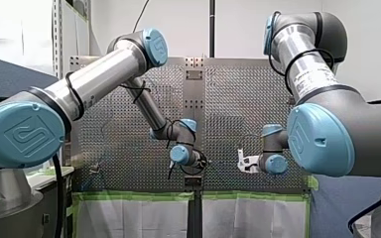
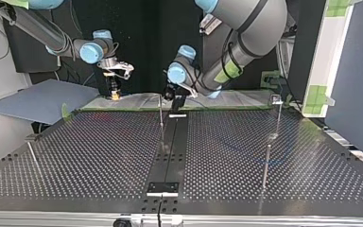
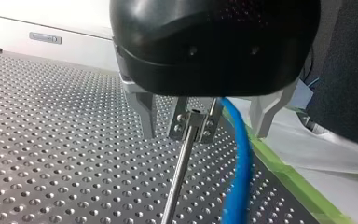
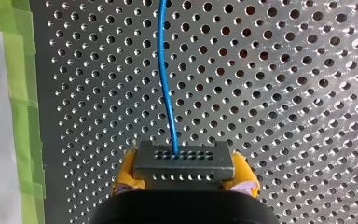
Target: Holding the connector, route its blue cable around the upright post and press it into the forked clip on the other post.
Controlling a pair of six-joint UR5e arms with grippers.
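Right gripper (image 4: 184, 175): closed on the connector, with its yellow pads (image 4: 125, 173) pressed against the 2 short ends of the block.
Connector (image 4: 182, 161): a dark grey rectangular block with 2 rows of small holes on its face. It is held above the perforated table (image 4: 284, 93), near the green tape (image 4: 16, 79) along the table's edge.
Blue cable (image 4: 164, 79): it is seen leaving 1 hole in the row farther from the right gripper. From there it is led ahead over the table in a gentle curve.
Left gripper (image 3: 203, 128): spread wide. Its 2 metal fingers (image 3: 142, 109) are set on either side of the clip, and nothing is clamped between them.
Forked clip (image 3: 195, 120): a small metal head with screws, mounted on top of a thin upright post (image 3: 177, 182). It is located between the left gripper's fingers.
Cable at the clip: in the left wrist view the cable is passed between the fingers, just beside the clip on the taped-edge side. Whether it touches the clip cannot be told.
Placement, top view: the left gripper is shown at the middle post near the table's far edge. The right gripper is held at the view's left, well apart from it.
Other posts: 1 with a square head (image 2: 277, 106) and 1 plain (image 2: 266, 165) are seen at the top view's right.
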